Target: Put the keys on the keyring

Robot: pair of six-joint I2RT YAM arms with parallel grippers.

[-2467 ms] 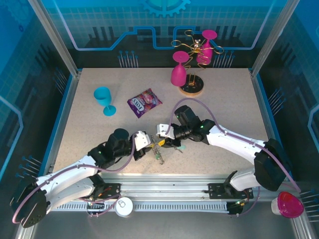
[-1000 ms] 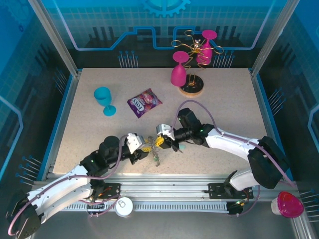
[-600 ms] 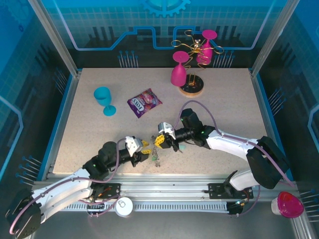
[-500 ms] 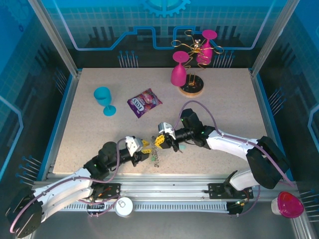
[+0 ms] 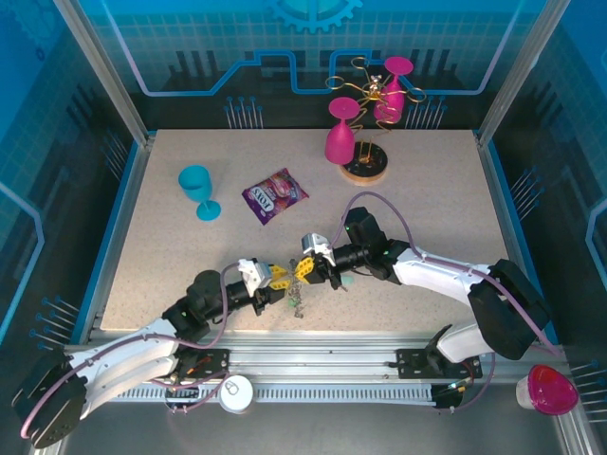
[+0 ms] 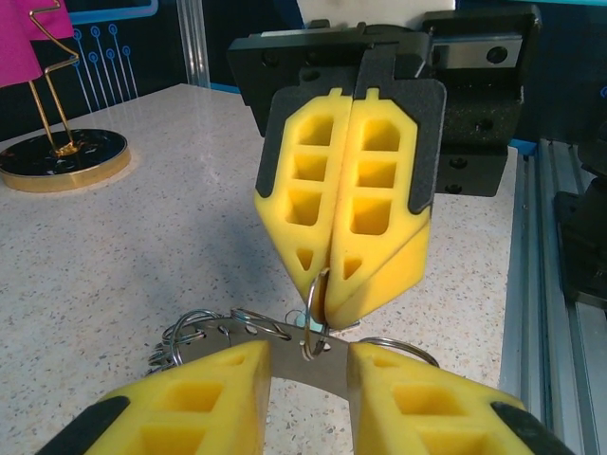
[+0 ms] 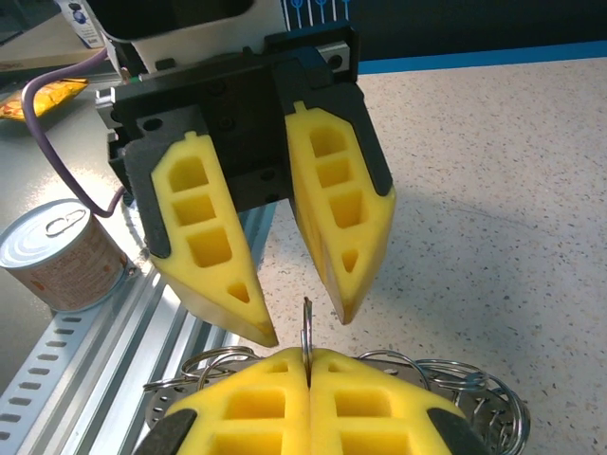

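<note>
The keyring [image 5: 297,301], a dark metal band fringed with small wire loops, hangs above the table near its front edge between the two grippers. My right gripper [image 5: 302,270] is shut on one upright wire loop [image 6: 318,301] of the keyring [image 7: 488,409]. Facing it, my left gripper [image 5: 281,279] is open. Its fingertips stand on either side of that loop, just above the band [image 6: 285,358]. In the right wrist view the left gripper [image 7: 308,325] has the loop in its gap, above my shut right gripper [image 7: 308,356]. A pale green key head [image 5: 346,281] lies on the table beside the right wrist.
A purple snack packet [image 5: 275,195] and a blue goblet [image 5: 197,190] lie further back on the left. The gold glass rack [image 5: 365,169] with pink glasses stands at the back. A tin can [image 5: 236,391] sits on the front rail, close to the left arm.
The left gripper has barely moved, and its jaws have opened and are now closing around the loop. The right gripper has shut and stayed almost still.
</note>
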